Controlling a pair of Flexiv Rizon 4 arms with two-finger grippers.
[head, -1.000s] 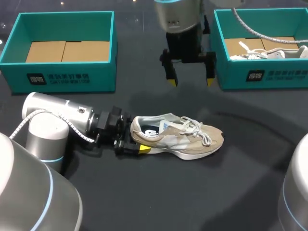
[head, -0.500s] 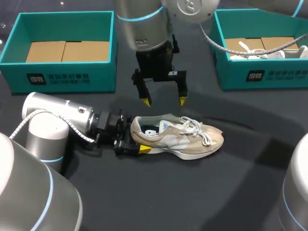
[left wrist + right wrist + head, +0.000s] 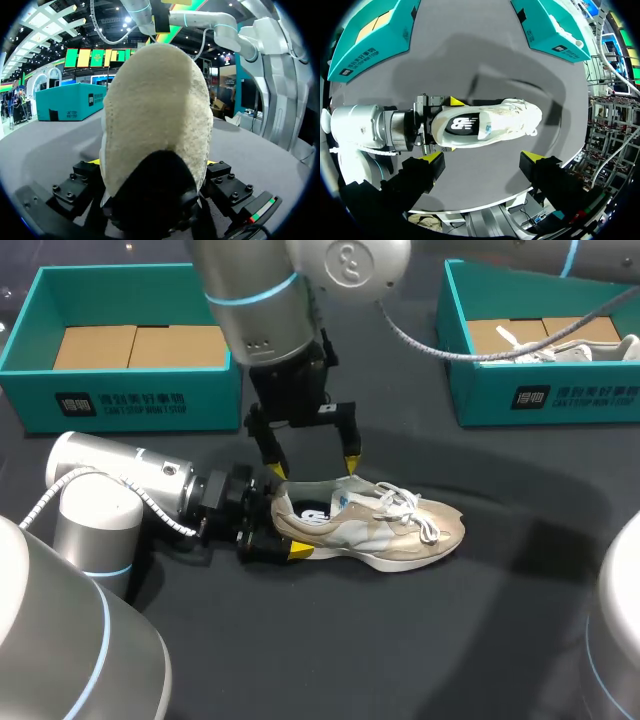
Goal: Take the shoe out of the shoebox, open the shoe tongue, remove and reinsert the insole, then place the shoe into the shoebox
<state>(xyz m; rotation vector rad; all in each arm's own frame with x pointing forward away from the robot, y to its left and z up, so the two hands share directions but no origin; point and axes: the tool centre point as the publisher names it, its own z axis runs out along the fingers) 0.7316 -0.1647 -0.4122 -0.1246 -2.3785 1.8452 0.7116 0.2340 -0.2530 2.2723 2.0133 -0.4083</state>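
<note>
Since the earlier frames the right arm (image 3: 270, 300) has swung across from beside the right shoebox (image 3: 540, 390) and lowered, so that the right gripper (image 3: 313, 468) now hangs released, its yellow tips spread wide, just above the heel end of the sneaker (image 3: 380, 530). The beige sneaker stands on its sole on the dark table (image 3: 450, 640), between the two teal boxes and outside both, with its toe pointing towards the right shoebox. The left gripper (image 3: 280, 530) is clenched on the heel; in the head view only its near yellow tip shows, the far finger being hidden behind the shoe. In the left wrist view the heel (image 3: 155, 115) fills the field between the finger blocks, concealing toe, laces and tongue. The right wrist view looks down into the shoe opening (image 3: 485, 122), above its own tips (image 3: 482, 157); whether the tongue is lifted cannot be made out. The left shoebox (image 3: 130, 390) shows a cardboard floor (image 3: 140, 345); a second shoe (image 3: 560, 350) in the right shoebox is cut off at the edge.
</note>
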